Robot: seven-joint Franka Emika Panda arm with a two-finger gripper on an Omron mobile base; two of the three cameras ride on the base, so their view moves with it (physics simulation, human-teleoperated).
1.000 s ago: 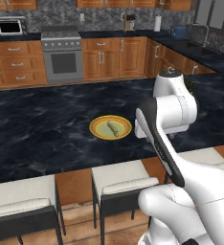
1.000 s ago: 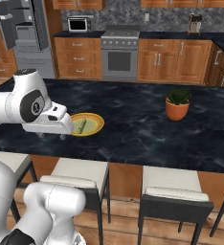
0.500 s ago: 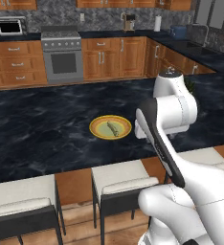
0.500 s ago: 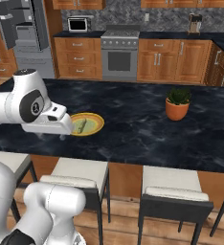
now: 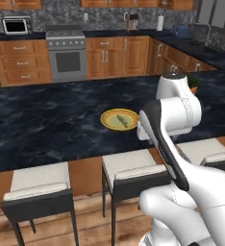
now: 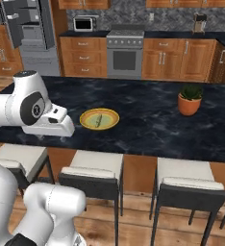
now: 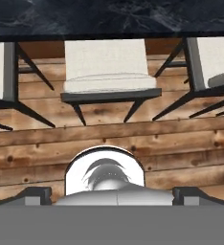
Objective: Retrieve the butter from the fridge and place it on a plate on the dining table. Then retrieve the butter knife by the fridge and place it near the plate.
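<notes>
The yellow plate (image 5: 119,119) (image 6: 99,118) lies on the black marble dining table (image 5: 47,125) (image 6: 148,115). The greenish butter (image 5: 122,120) (image 6: 98,119) rests on it. My hand hangs over the floor, short of the stools and the table and apart from the plate. In the hand view my gripper (image 7: 112,195) is open and holds nothing, its fingertips (image 7: 35,194) set wide apart, looking down at stools and wooden floor. The grey fridge (image 6: 25,29) stands at the far left with its doors open. The butter knife is out of view.
White-cushioned stools (image 5: 129,166) (image 6: 97,168) (image 7: 109,72) line the table's near side. A potted plant (image 6: 189,100) stands on the table to the right. A stove (image 6: 125,53) and a microwave (image 6: 84,23) sit along the back wall.
</notes>
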